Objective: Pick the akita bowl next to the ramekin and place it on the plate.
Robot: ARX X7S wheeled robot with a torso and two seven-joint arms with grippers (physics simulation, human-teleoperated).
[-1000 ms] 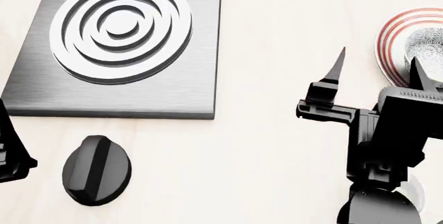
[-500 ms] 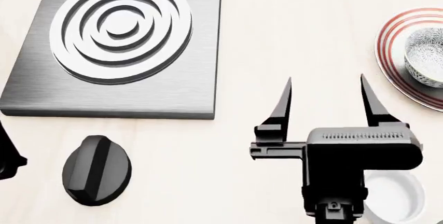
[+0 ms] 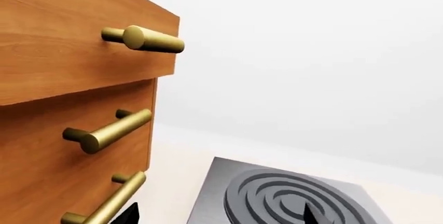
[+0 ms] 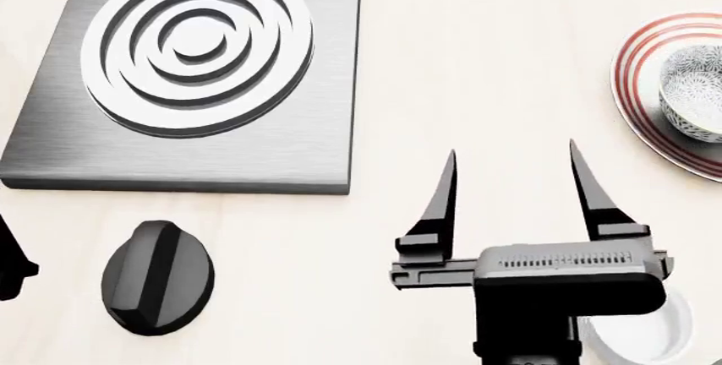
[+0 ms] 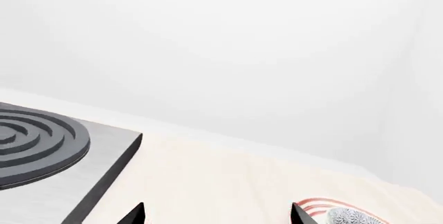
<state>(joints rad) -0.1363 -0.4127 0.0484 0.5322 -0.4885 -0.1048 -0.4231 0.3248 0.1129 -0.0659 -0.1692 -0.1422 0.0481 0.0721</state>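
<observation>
The speckled akita bowl (image 4: 696, 95) sits upright on the red-ringed plate (image 4: 634, 86); the white ramekin (image 4: 645, 331) stands nearer, well apart.

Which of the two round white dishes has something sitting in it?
The plate with red rings, at the right edge; a speckled akita bowl sits on it. The plain white ramekin beside the right gripper looks empty.

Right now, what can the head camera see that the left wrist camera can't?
Only the head view shows the open right gripper, the akita bowl sitting on the plate, the ramekin and a black knob. Only the left wrist view shows wooden drawer fronts with brass handles. Both show the burner plate on the pale counter.
</observation>
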